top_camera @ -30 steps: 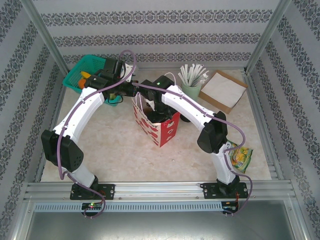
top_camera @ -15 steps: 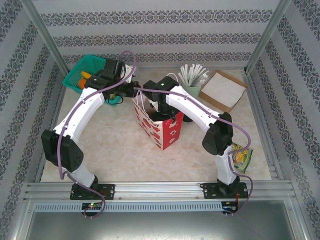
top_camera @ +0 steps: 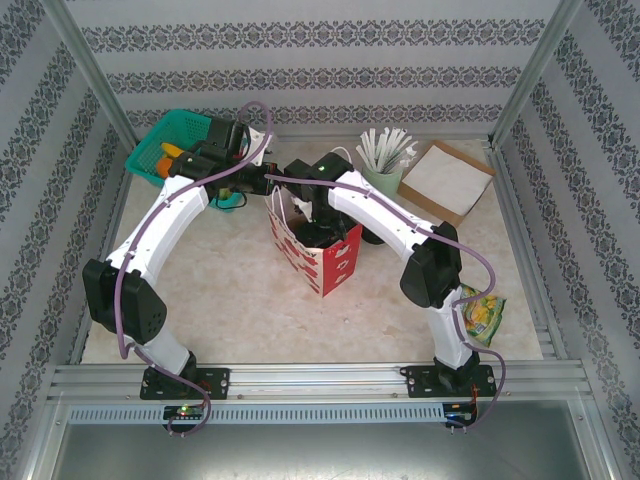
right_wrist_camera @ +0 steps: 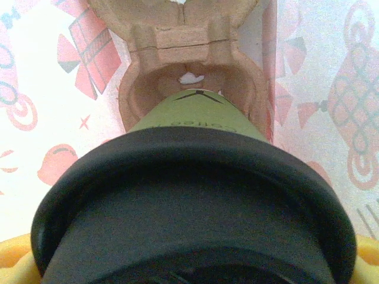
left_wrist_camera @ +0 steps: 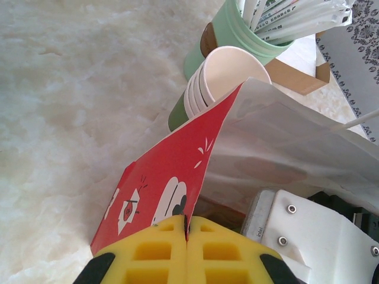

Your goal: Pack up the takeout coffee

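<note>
Table: the pale marbled table top [top_camera: 220, 300] carries everything. Your work is at its centre. Leave alone the pale mint-green cup of white straws [top_camera: 383, 180] at 1 o'clock.
Bag: the red printed paper bag [top_camera: 335, 262] stands open at the centre, with its mouth towards 11 o'clock. It is thin and floppy, so I judge it will fold if you lean on a wall.
Carrier: the brown moulded-pulp two-cup carrier tray [right_wrist_camera: 183, 41] lies on the bag's floor, at 12 o'clock from the cup in the right wrist view. I expect it to be light, stiff and slightly rough, so it should hold a cup well but may slide on the paper.
Cup: the small dark green paper cup [right_wrist_camera: 195, 115] is inside the bag, with its base at or in the near well of the carrier. I cannot tell whether it is fully seated. The paper wall should be light and crushable, so hold it high, just under the rim, where it is stiffest.
Lid: the black plastic lid [right_wrist_camera: 189, 195] is on the cup. It is likely smooth and could pop off, so do not lift by it alone.
Right gripper [right_wrist_camera: 189, 263]: its jaws stand wide, with the yellow pads at 3 and 9 o'clock against the cup's top, holding it.
Left gripper [left_wrist_camera: 186, 236]: it is pinched tight on the bag's red edge, holding the mouth open.
</note>
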Robot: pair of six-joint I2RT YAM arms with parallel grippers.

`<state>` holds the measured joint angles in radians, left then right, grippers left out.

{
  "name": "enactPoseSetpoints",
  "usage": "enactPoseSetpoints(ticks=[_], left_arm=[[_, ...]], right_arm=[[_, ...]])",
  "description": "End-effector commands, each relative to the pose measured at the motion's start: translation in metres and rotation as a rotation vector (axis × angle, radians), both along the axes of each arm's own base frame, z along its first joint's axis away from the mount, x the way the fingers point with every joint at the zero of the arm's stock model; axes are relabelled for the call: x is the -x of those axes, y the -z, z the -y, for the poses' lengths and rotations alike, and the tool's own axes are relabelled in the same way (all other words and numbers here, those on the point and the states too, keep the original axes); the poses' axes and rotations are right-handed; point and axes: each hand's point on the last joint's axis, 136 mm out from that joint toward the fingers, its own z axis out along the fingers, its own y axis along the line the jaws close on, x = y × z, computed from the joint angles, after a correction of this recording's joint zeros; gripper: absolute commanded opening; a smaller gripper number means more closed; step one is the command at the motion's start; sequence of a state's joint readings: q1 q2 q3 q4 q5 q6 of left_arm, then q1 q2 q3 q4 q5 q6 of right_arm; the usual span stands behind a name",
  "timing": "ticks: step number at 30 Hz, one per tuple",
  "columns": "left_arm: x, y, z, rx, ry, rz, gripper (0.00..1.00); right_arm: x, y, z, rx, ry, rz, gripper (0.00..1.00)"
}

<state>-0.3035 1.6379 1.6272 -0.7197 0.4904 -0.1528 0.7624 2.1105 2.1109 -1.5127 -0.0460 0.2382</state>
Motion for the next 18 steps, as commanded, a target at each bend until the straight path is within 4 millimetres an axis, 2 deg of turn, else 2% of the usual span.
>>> enactPoseSetpoints(ticks=[1,18], left_arm=[[0.003,-0.023,0.002,0.027,0.03,0.077,0.0],[0.004,-0.025,0.004,0.041,0.036,0.078,0.0]], right_arm=[[-0.004,0.009,-0.002,-0.003,0.016,-0.019,0.73],[-0.014,0.008,-0.011,-0.029,0.027,0.012,0.73]])
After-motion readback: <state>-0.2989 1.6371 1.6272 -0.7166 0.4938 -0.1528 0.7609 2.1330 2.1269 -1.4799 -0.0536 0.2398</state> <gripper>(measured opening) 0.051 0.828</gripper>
